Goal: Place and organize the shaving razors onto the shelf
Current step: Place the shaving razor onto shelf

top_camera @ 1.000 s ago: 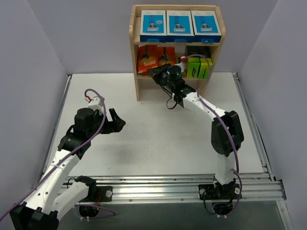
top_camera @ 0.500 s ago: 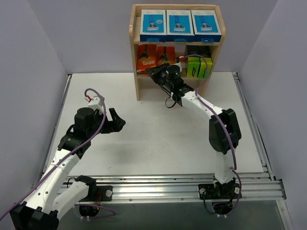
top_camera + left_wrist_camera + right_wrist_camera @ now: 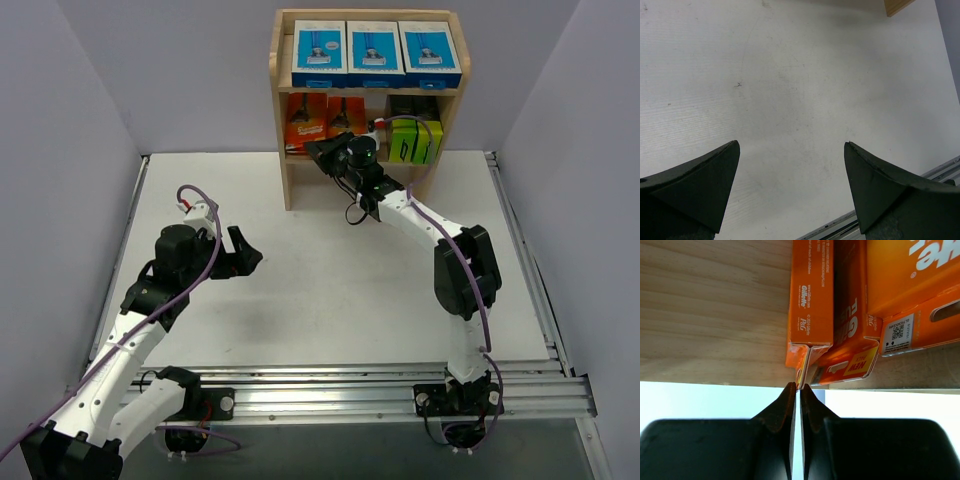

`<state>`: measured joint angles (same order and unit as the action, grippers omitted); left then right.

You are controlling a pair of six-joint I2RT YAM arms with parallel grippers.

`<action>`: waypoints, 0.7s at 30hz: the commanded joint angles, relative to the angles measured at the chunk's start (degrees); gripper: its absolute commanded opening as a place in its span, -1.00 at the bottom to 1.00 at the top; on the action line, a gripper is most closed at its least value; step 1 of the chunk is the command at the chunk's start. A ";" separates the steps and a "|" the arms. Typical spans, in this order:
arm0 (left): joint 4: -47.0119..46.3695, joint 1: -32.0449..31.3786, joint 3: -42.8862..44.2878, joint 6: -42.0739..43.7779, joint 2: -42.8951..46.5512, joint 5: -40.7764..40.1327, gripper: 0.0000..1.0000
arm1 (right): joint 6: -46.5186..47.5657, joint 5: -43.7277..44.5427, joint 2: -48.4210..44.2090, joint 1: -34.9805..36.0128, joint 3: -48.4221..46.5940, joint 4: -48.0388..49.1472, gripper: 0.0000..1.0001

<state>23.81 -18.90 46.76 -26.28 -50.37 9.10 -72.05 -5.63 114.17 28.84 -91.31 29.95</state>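
Now, light-wood three-tier shelf (image 3: 283, 100): flat orange razor packs (image 3: 810, 300), middle tier.
Right tool (image 3: 796, 390): shut, tips at a pack's corner.
Left tool (image 3: 791, 144): wide.

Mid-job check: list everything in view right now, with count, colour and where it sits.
shelf: one, light wood, far edge of the table
blue-and-white razor boxes: three, in a row on the top tier
orange razor packs: at least three, middle tier, left part
black-and-lime boxes: apparently two, middle tier, right part
table: one, white
rail: one, silver, near edge, carries both arm bases
left hand: one, black, open, holding nothing, over the table's left part
right hand: one, black, shut, tips at the orange razor packs' lower edge
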 commanded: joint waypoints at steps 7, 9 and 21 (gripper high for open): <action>-1.31 0.44 2.02 0.44 0.97 0.92 0.88 | -0.28 -1.67 -0.26 -0.28 -0.63 3.18 -0.78; -1.40 0.44 1.93 0.44 1.06 1.09 0.88 | -0.46 -1.49 -0.44 -0.28 -0.45 3.00 -0.71; -1.40 0.44 1.93 0.44 1.06 1.00 0.88 | -0.19 -1.23 -1.40 -0.36 -0.27 2.04 -0.29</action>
<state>23.79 -18.90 46.76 -26.30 -50.26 9.32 -72.38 -6.44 114.21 28.84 -91.29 30.17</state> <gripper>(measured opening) 0.942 0.340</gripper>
